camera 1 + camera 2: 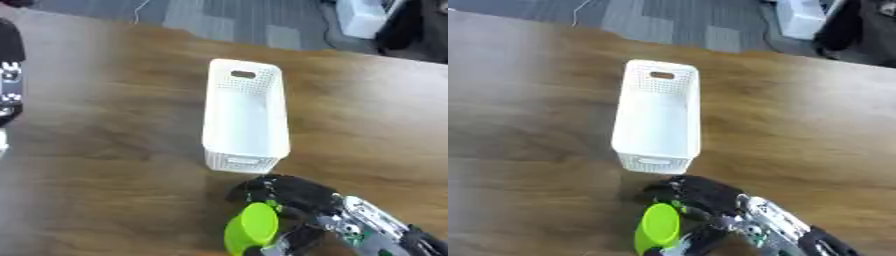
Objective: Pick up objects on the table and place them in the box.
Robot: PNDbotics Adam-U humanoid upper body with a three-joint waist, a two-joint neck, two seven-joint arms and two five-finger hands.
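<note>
A white perforated box stands lengthwise in the middle of the wooden table, and nothing shows inside it. Just in front of its near end my right hand comes in from the lower right, its black fingers and thumb curled around a lime-green oval object. The green object is tilted and partly covered by the fingers. At the left edge of the left eye view my left arm shows as a black shape; its hand is only partly in view.
The wooden table spreads wide on both sides of the box. Beyond its far edge lie grey carpet tiles, and a white item and dark shapes sit at the upper right.
</note>
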